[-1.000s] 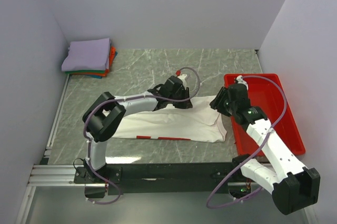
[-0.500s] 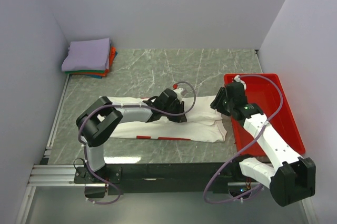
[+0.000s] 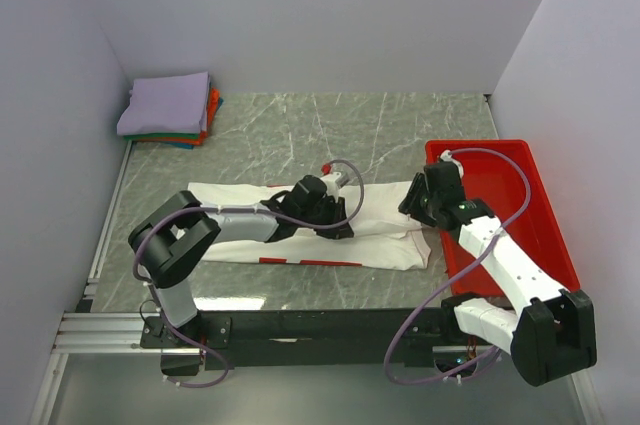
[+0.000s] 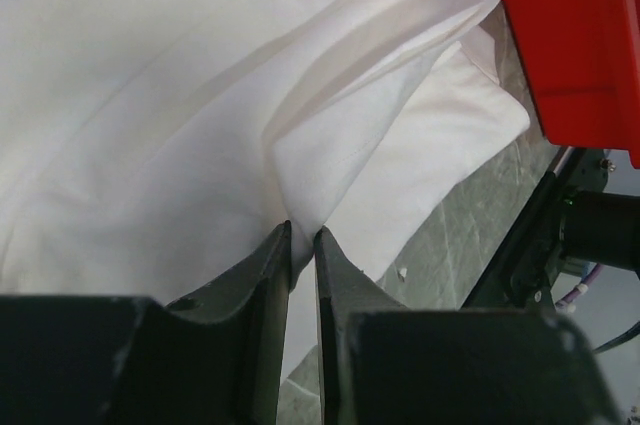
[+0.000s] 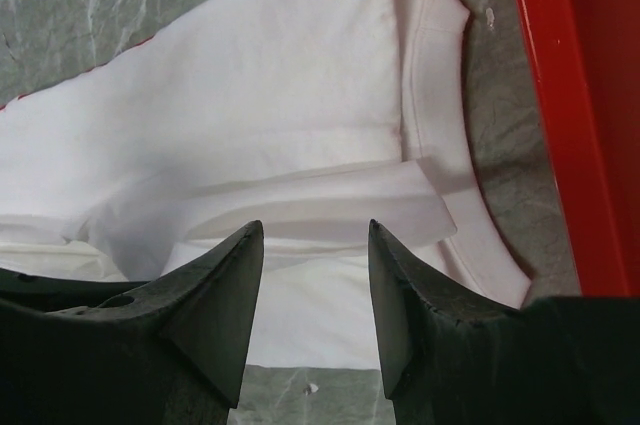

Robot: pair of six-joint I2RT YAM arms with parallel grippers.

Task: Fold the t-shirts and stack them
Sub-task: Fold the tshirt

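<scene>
White t-shirt (image 4: 150,95) pinched by left fingers (image 4: 262,285), right fingers (image 5: 215,295) spread, perhaps hovering

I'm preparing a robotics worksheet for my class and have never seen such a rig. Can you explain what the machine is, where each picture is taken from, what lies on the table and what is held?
The machine is two robot arms, a left arm and a right arm, bolted at the near edge of a marble-patterned table, each ending in a two-finger gripper. The wide picture comes from a fixed camera above and behind them; the close-ups come from cameras on the wrists. A white t-shirt lies stretched across the table. The left gripper is shut on a fold of it. The right gripper is open above the shirt's end. A stack of folded t-shirts, lavender on top, sits in the far left corner, and a red tray lies at the right.
</scene>
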